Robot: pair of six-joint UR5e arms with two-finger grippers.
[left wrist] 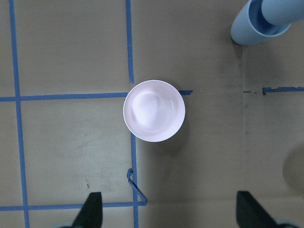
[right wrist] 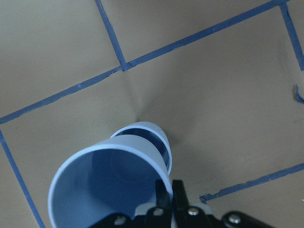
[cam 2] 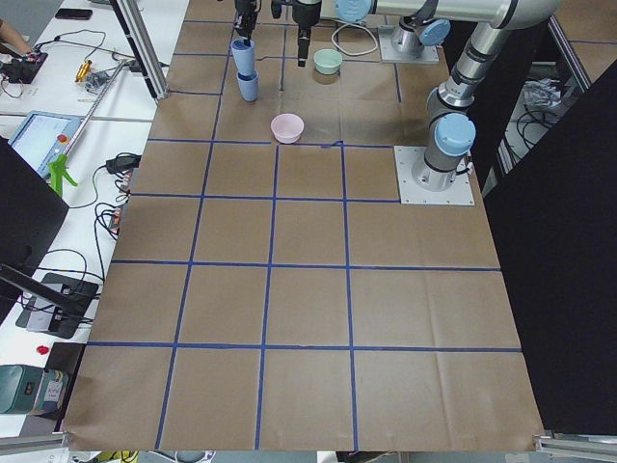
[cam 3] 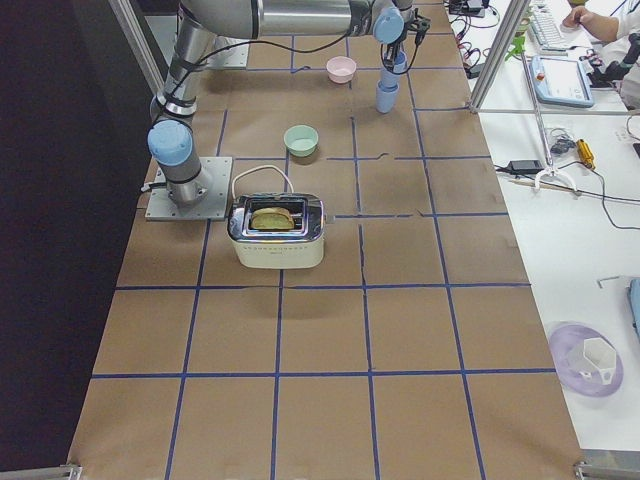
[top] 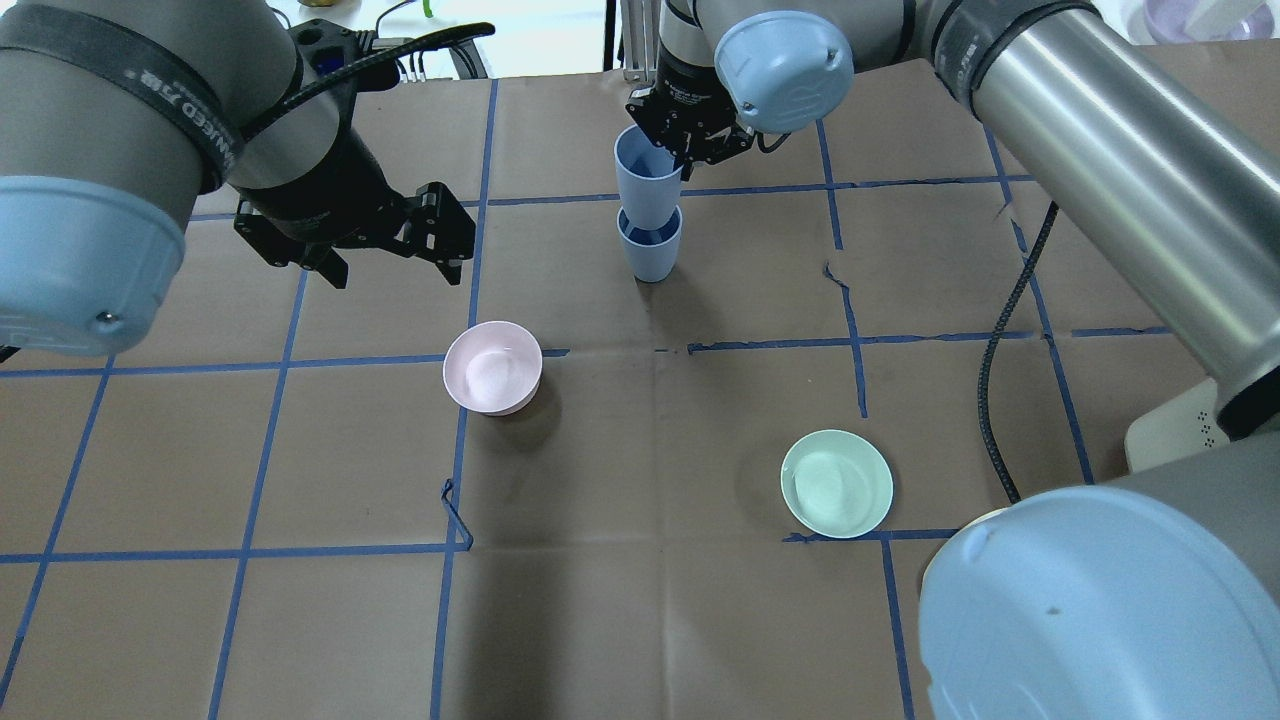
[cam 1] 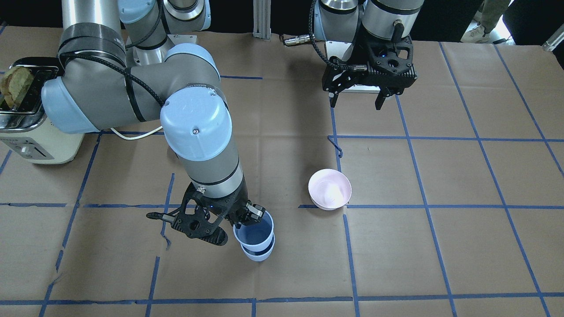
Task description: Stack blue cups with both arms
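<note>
My right gripper (top: 676, 150) is shut on the rim of the upper blue cup (top: 645, 172). It holds that cup upright with its base partly inside the mouth of the lower blue cup (top: 651, 250), which stands on the table. The front view shows the right gripper (cam 1: 246, 216), the upper cup (cam 1: 254, 233) and the lower cup (cam 1: 260, 255). In the right wrist view the fingers (right wrist: 178, 194) pinch the held cup's wall (right wrist: 102, 190) above the lower cup (right wrist: 159, 137). My left gripper (top: 385, 258) is open and empty, hovering left of the cups, above the table.
A pale pink bowl (top: 492, 367) sits near the table's middle, directly under the left wrist camera (left wrist: 154, 110). A mint-green bowl (top: 836, 483) sits to the right. A toaster (cam 1: 22, 114) with bread stands by the right arm's base. Blue tape lines grid the brown table.
</note>
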